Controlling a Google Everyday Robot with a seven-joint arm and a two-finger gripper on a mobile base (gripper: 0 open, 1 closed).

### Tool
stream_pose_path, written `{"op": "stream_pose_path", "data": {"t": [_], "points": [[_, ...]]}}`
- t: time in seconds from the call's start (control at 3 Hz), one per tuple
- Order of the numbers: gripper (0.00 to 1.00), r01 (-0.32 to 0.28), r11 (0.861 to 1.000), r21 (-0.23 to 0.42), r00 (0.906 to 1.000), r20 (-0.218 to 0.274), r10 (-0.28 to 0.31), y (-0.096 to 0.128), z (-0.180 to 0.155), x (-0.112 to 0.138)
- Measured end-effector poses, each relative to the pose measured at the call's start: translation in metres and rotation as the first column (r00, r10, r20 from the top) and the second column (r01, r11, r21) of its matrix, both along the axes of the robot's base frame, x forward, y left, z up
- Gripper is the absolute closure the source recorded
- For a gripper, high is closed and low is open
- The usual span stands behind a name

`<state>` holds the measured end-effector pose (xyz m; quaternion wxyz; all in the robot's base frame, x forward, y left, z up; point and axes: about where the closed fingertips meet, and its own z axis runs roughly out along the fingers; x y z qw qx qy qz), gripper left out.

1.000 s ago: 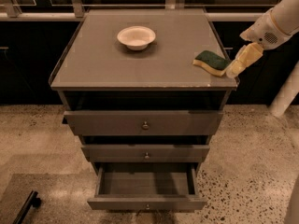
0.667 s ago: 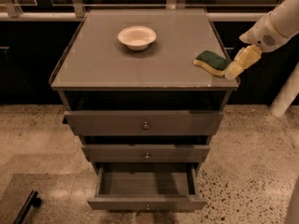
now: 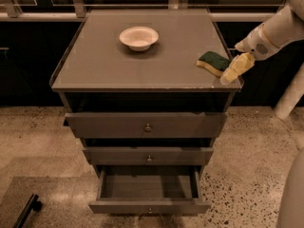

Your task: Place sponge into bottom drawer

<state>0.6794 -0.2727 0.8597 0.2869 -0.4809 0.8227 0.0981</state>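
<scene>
Pale yellow at its tip, the gripper (image 3: 233, 70) hangs over the front right corner of the grey cabinet top (image 3: 118, 70), angled downward from the white arm (image 3: 275, 32) that reaches in from the right; whether it is spread or pressed together cannot be told. Just to its left lies the sponge (image 3: 213, 61), green side up with a yellow edge showing, flat on the cabinet top near the right rim; contact between the two cannot be made out. Well to the gripper's left and farther back sits a white bowl (image 3: 138, 37). Below and left of the gripper, the bottom drawer (image 3: 149, 207) stands pulled out, with the middle drawer (image 3: 148, 155) and top drawer (image 3: 147, 124) above it, over a speckled floor (image 3: 247, 175).
</scene>
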Motion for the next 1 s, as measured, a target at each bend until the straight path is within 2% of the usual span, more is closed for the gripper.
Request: {"op": "stream_pose_path", "data": {"t": [0.33,1.0], "points": [[0.0,-0.008,1.0,0.018,0.9996,-0.027,0.008,0.008,-0.0158,0.0104],[0.42,-0.008,1.0,0.019,0.9996,-0.028,0.009,0.0082,-0.0166,0.0109]]}}
